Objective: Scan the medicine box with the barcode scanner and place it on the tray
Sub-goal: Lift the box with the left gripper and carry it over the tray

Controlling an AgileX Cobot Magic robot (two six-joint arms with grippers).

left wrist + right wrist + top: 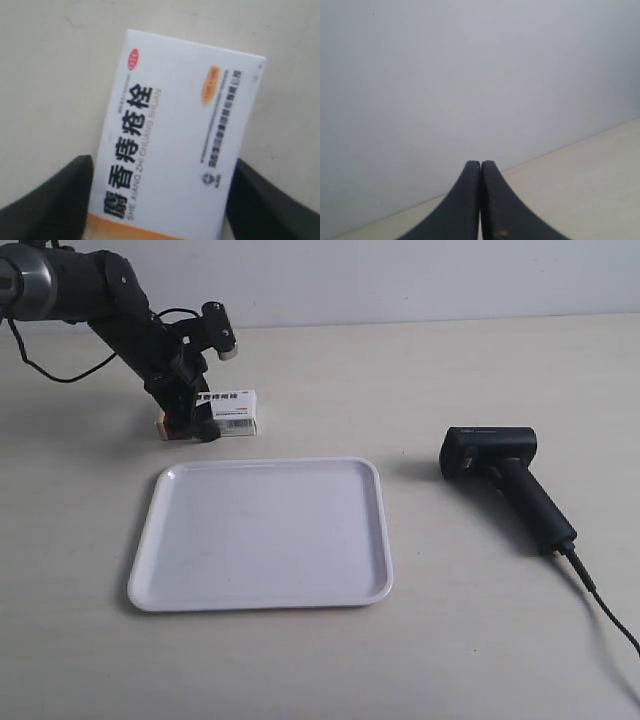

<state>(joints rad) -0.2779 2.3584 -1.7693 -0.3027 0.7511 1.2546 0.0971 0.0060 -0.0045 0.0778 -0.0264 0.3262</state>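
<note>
The medicine box (232,412) lies on the table just beyond the tray's (383,530) far left corner, white with black Chinese text and an orange band at one end. My left gripper (190,426), on the arm at the exterior view's left, is closing around the box's banded end. In the left wrist view the box (175,140) sits between both black fingers (55,200), which are closing on its long sides. The barcode scanner (505,480) lies on its side to the right of the tray. My right gripper (480,165) is shut on nothing and faces the wall; the exterior view does not show it.
The scanner's black cable (600,600) runs off toward the front right corner. The white tray has nothing on it. A pale wall (470,75) rises behind the table's far edge.
</note>
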